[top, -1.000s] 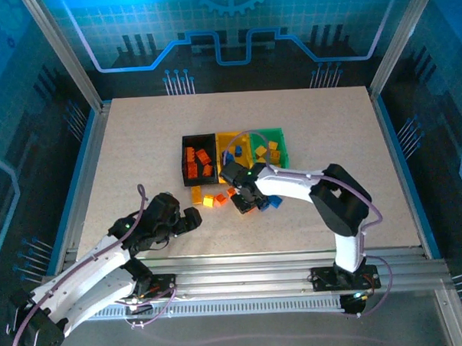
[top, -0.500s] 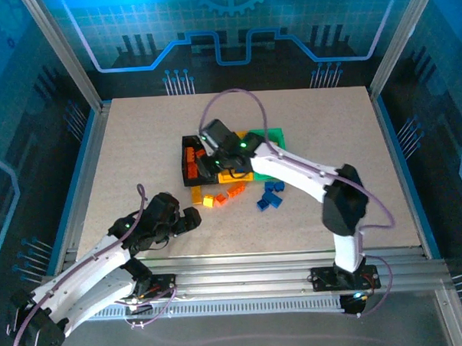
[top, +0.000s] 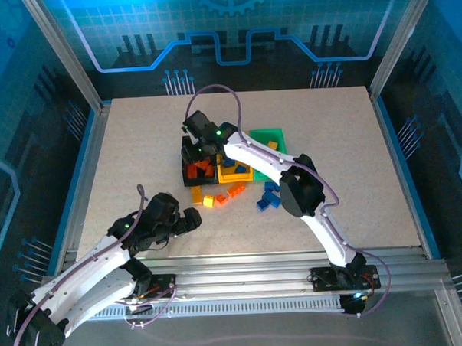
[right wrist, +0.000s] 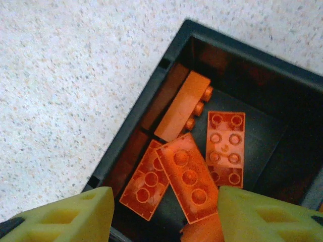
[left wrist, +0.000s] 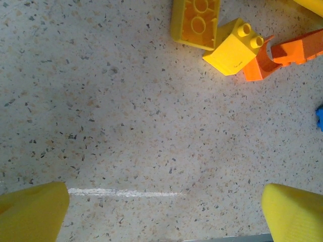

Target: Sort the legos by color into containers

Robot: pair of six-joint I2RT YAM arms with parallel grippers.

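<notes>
The table [left wrist: 126, 126] is pale beige, speckled with dark and tan flecks, with one thin white streak [left wrist: 123, 192] toward six o'clock in the left wrist view. There the left gripper [left wrist: 164, 214] has plain yellow fingers [left wrist: 30, 214]. At one o'clock lie two yellow legos [left wrist: 233, 48], two orange legos [left wrist: 298, 48] at two o'clock, and a blue lego [left wrist: 320, 117] at three o'clock. The right gripper [right wrist: 164, 214] has paler, greenish-yellow fingers [right wrist: 65, 219]. The black bin [right wrist: 146, 106] holds orange bricks [right wrist: 189, 176]. From above, the yellow bin [top: 235, 175] sits at three o'clock of the black one, with the green bin [top: 266, 133] beyond. The left arm [top: 82, 275] and right arm [top: 329, 234] are white with black joints, and the cable [top: 212, 93] is purple.
</notes>
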